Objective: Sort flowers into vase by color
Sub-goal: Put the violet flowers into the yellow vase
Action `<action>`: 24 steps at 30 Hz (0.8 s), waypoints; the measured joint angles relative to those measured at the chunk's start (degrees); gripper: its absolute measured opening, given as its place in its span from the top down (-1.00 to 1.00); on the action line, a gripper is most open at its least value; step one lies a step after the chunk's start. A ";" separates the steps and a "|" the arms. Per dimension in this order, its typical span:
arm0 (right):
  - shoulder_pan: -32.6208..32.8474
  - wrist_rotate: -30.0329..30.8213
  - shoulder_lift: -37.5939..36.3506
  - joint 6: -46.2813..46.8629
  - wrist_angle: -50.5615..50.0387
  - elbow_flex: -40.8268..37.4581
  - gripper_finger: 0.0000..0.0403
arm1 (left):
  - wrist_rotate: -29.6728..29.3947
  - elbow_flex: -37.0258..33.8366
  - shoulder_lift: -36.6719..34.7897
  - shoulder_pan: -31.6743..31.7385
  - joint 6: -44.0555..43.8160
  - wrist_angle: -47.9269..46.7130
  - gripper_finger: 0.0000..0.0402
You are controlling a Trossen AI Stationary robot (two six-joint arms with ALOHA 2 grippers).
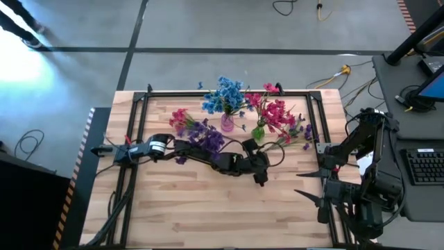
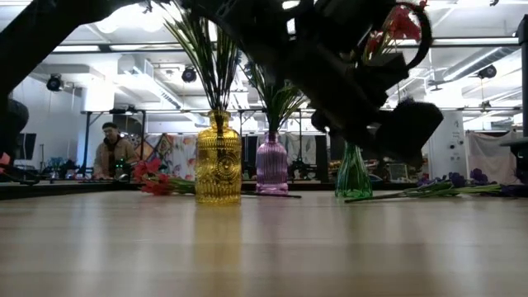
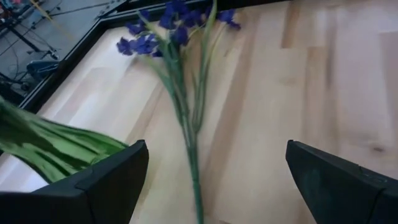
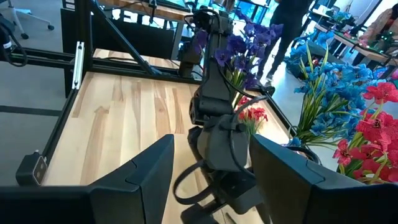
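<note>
While the left claw (image 3: 211, 180) hangs released above the bench (image 3: 298, 93), a purple flower sprig (image 3: 180, 81) lies just ahead between its fingers; the right claw (image 4: 208, 180), apparently released, waits well apart.

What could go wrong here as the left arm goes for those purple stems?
The left tool hangs open over a loose purple sprig whose thin stem lies flat on the table; the fingers may close on nothing. The green vase stands close beside that arm, so a swing could tip it. The right tool waits open at the table's right edge.
</note>
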 joint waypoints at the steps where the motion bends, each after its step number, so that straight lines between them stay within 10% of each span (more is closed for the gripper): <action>1: 0.00 -0.01 0.00 0.00 0.00 0.00 -0.01 | 0.02 0.94 0.00 -0.22 0.04 -1.29 -0.80; 24: 0.02 -5.72 0.00 0.36 -0.59 -0.09 -0.01 | 0.09 22.04 -0.26 -8.58 3.47 -31.85 -0.80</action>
